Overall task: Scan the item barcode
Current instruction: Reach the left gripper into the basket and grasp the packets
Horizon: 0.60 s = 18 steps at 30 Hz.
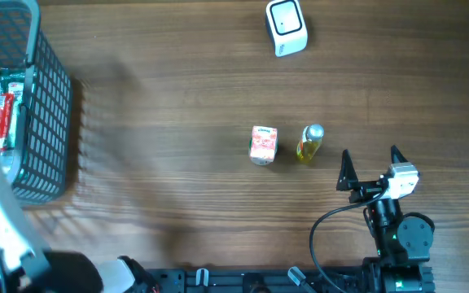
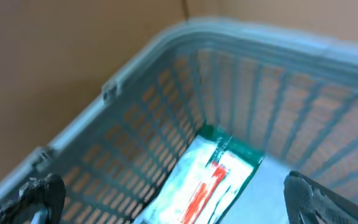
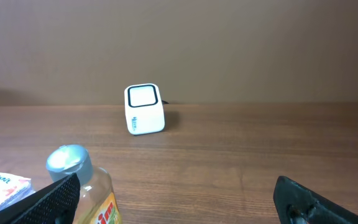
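Overhead view of a wooden counter (image 1: 177, 98). A white barcode scanner (image 1: 287, 27) stands at about 1 o'clock, near the far edge. Close to the middle sits a small pink and white carton (image 1: 263, 144). Just beside it, at its 3 o'clock, a yellow bottle (image 1: 310, 143) with a silver cap stands upright, cap on top.

The right pincer (image 1: 370, 155) is at about 4 o'clock from the middle, near the bottle but apart from it. Its fingers are spread wide and hold nothing. In the right wrist view, the bottle and carton lie low at the left, and the scanner faces the camera from farther back.

A grey mesh basket (image 1: 51, 122) stands at 9 o'clock, at the left edge. Inside it lies a white packet (image 2: 210, 180) with red print and a green end. The left pincer (image 2: 173, 186) hangs above the basket, fingers wide apart and empty.
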Tool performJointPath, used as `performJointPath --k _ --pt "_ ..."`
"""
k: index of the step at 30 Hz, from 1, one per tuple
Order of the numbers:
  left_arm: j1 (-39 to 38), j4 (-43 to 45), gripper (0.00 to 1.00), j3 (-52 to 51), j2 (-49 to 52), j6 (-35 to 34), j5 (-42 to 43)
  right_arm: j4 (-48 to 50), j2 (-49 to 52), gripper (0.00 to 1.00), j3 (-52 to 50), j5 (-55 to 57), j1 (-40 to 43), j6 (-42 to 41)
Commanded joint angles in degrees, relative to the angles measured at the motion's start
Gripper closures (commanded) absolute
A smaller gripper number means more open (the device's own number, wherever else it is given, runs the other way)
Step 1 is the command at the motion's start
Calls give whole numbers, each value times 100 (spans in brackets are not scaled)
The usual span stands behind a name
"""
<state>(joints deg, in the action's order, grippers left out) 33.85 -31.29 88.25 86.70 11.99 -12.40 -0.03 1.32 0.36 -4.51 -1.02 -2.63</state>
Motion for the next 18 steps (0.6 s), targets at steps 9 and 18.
performJointPath --k 9,18 --pt "1032 -304 0 22 2575 2159 1797 22 -2 0 -7 -50 9 76" --pt "1032 -184 0 7 3195 3434 1912 22 -2 0 -7 -50 9 79"
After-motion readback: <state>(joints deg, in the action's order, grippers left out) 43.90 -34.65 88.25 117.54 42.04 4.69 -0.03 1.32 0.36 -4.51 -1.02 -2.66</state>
